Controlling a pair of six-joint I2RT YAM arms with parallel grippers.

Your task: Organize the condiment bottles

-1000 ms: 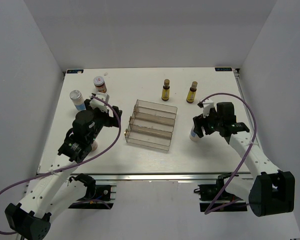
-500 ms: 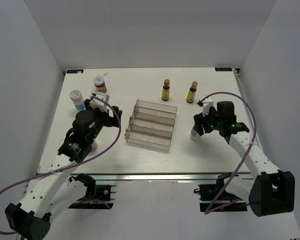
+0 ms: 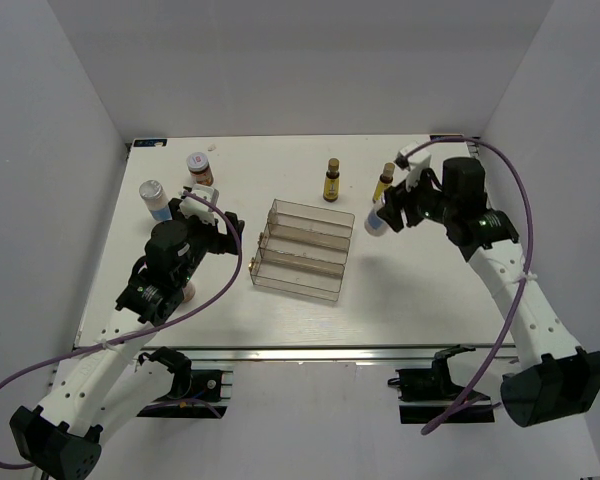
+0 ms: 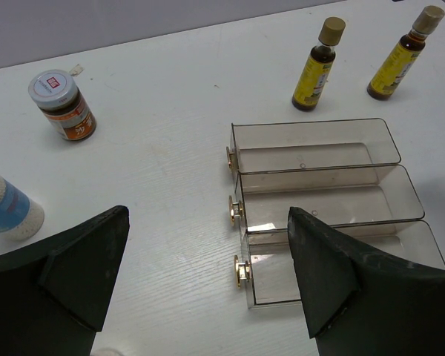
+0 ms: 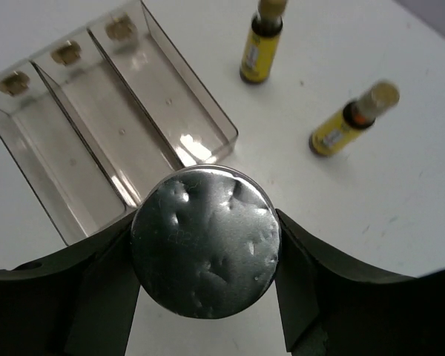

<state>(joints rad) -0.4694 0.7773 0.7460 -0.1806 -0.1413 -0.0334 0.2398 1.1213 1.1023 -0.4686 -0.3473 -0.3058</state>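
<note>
One white bottle (image 3: 375, 223) clamped in my right tool (image 5: 205, 256), aloft near rack (image 3: 310, 208); left tool (image 4: 206, 245) spread, empty. Risk: carried bottle clips nearby amber bottle (image 3: 383, 182), toppling it.

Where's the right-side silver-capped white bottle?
Top view: the white bottle is gripped in the right gripper, just right of the rack, beside an amber bottle.

The white bottle (image 3: 377, 222) has a dull, dented, foil-like metal cap (image 5: 205, 242), the rack (image 4: 322, 169) is clear glossy plastic with shiny brass-coloured knobs (image 4: 232, 210), the amber bottles (image 4: 314, 70) look glossy with matt gold caps, and the counter (image 4: 163, 170) is matt white, faintly scuffed.
</note>
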